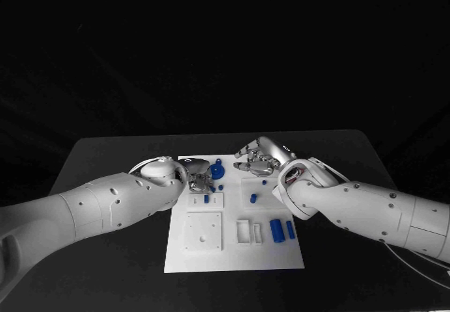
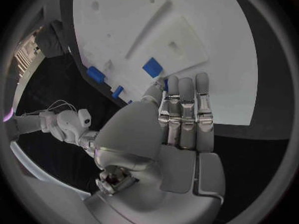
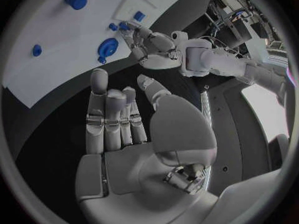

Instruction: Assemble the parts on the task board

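The white task board (image 1: 235,250) lies in the middle of the black table. My left hand (image 1: 197,177) hovers over its far left part, next to a round blue part (image 1: 216,171). Its fingers (image 2: 184,109) lie straight and together, and the thumb closes in on a small blue part (image 2: 166,84) beside them. A blue block (image 2: 151,66) sits just past the thumb. My right hand (image 1: 260,156) hangs above the board's far edge, fingers (image 3: 112,117) stretched out and holding nothing. The round blue part (image 3: 107,47) and my left hand (image 3: 152,44) also show in the right wrist view.
Two blue bars (image 1: 276,229) lie near the board's right edge, beside white slots (image 1: 250,231). Small blue pegs (image 1: 253,197) stand mid-board. A square white plate (image 1: 205,231) takes the near left part. Black table (image 1: 103,156) surrounds the board.
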`<state>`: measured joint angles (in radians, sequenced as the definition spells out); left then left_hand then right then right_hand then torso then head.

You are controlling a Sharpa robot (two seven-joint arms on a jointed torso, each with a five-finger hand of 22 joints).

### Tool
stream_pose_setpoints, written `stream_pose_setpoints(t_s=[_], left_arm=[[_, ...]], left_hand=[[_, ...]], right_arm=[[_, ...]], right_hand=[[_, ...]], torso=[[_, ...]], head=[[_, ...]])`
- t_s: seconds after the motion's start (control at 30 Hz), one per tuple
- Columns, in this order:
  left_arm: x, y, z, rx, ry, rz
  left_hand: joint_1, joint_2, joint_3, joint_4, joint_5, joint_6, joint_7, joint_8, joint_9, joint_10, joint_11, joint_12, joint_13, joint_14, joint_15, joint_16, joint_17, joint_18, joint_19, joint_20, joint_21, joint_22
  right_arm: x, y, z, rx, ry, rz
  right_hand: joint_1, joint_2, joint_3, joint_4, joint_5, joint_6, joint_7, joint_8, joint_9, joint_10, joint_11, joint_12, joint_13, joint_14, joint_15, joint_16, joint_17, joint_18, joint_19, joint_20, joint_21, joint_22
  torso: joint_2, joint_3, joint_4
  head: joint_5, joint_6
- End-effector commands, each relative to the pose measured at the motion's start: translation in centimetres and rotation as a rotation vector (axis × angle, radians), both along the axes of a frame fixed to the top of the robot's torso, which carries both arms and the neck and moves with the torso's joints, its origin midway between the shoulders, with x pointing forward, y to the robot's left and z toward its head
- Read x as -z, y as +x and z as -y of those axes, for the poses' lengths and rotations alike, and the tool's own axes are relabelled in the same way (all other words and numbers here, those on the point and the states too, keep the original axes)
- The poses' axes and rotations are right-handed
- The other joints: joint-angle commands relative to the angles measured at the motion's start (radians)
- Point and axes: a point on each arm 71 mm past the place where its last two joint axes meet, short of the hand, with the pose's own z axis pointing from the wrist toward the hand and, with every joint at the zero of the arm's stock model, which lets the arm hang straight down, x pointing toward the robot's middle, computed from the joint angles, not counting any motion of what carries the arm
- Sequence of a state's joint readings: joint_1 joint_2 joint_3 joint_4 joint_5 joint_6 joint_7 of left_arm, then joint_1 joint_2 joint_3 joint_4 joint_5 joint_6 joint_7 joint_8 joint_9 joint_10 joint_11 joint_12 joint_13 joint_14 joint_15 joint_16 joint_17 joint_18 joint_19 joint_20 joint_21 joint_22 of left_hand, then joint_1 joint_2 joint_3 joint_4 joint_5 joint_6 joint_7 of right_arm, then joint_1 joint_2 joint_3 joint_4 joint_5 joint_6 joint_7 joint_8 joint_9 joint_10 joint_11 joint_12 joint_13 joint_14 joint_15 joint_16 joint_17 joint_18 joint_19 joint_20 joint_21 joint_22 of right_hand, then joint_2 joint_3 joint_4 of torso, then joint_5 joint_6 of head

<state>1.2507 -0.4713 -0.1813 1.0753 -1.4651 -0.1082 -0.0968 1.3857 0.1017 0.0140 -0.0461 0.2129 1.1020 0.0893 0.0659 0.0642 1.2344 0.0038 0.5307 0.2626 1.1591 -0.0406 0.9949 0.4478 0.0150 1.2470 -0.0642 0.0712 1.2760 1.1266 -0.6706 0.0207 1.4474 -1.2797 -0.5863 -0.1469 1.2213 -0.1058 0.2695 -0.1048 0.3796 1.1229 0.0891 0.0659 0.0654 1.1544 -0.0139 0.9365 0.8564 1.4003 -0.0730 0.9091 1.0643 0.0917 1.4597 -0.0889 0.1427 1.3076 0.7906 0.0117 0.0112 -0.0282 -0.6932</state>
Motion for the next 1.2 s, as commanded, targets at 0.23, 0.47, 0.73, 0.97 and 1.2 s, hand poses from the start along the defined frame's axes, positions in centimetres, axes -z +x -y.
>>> stream_pose_setpoints(t_s=[0.23, 0.47, 0.73, 0.97, 1.2], left_arm=[[0.8, -0.4, 0.4, 0.026, -0.01, -0.038], [0.7, -0.1, 0.0, 0.008, -0.011, -0.023], [0.3, 0.2, -0.5, -0.01, -0.048, 0.027], [-0.4, 0.5, -1.4, -0.09, -0.25, 0.036], [-1.3, 0.8, -2.8, -0.209, -0.484, -0.027]], left_hand=[[0.004, 0.041, 0.042, -0.038, 0.031, 0.029, -0.005, -0.002, 0.0, 0.025, 0.001, -0.03, -0.019, -0.003, -0.006, 0.004, -0.002, 0.018, -0.005, -0.002, 0.003, 0.023], [0.005, 0.048, 0.057, -0.074, 0.039, 0.083, -0.017, -0.003, 0.004, 0.058, -0.005, -0.051, -0.03, 0.014, -0.013, 0.003, -0.002, 0.02, 0.004, -0.008, 0.008, 0.046], [-0.016, 0.041, 0.065, -0.084, 0.094, 0.115, -0.027, -0.002, 0.011, 0.087, -0.013, -0.052, -0.026, 0.037, -0.022, 0.013, 0.005, 0.019, 0.023, -0.017, 0.016, 0.052], [-0.049, 0.024, 0.099, -0.102, 0.15, 0.135, -0.033, -0.002, 0.013, 0.102, -0.019, -0.046, -0.011, 0.048, -0.027, 0.024, 0.02, 0.014, 0.024, -0.025, 0.04, 0.054], [-0.072, 0.02, 0.122, -0.114, 0.158, 0.141, -0.035, -0.002, 0.016, 0.108, -0.021, -0.049, -0.004, 0.051, -0.031, 0.023, 0.029, 0.013, 0.019, -0.028, 0.06, 0.053]], right_arm=[[0.0, -0.1, -0.1, -0.015, -0.006, -0.003], [0.0, -0.1, 0.0, -0.015, -0.007, -0.004], [0.0, 0.0, 0.0, -0.013, -0.006, -0.005], [0.1, 0.1, 0.3, -0.009, 0.002, -0.012], [0.3, 0.3, 0.7, -0.002, 0.022, -0.033]], right_hand=[[-0.01, 0.001, 0.001, 0.003, 0.003, -0.007, -0.001, -0.004, 0.0, 0.002, 0.0, -0.004, 0.001, 0.008, -0.001, -0.003, 0.002, -0.006, -0.006, -0.002, 0.005, 0.017], [-0.01, 0.001, 0.001, 0.003, 0.003, -0.007, -0.001, -0.004, 0.0, 0.002, 0.0, -0.004, 0.001, 0.008, -0.001, -0.003, 0.002, -0.006, -0.006, -0.002, 0.005, 0.017], [-0.01, 0.001, 0.001, 0.003, 0.003, -0.007, -0.001, -0.004, 0.0, 0.002, 0.0, -0.004, 0.001, 0.008, -0.001, -0.003, 0.002, -0.006, -0.006, -0.002, 0.005, 0.017], [-0.01, 0.001, 0.001, 0.003, 0.003, -0.007, -0.001, -0.004, 0.0, 0.002, 0.0, -0.004, 0.001, 0.008, -0.001, -0.003, 0.002, -0.006, -0.006, -0.002, 0.005, 0.017], [-0.009, 0.002, 0.002, 0.003, 0.003, -0.005, -0.001, -0.003, 0.0, 0.001, 0.0, -0.003, 0.003, 0.007, -0.001, -0.005, 0.001, -0.007, -0.007, -0.002, 0.005, 0.017]], torso=[[0.0, 0.0, 0.0002], [-0.001, 0.0006, 0.001], [-0.001, -0.0007, 0.0004], [-0.002, -0.0021, 0.0015], [-0.002, -0.0019, 0.0042]], head=[[-0.003, -0.001], [-0.004, -0.001], [-0.002, 0.002], [0.0, 0.008], [0.005, 0.017]])
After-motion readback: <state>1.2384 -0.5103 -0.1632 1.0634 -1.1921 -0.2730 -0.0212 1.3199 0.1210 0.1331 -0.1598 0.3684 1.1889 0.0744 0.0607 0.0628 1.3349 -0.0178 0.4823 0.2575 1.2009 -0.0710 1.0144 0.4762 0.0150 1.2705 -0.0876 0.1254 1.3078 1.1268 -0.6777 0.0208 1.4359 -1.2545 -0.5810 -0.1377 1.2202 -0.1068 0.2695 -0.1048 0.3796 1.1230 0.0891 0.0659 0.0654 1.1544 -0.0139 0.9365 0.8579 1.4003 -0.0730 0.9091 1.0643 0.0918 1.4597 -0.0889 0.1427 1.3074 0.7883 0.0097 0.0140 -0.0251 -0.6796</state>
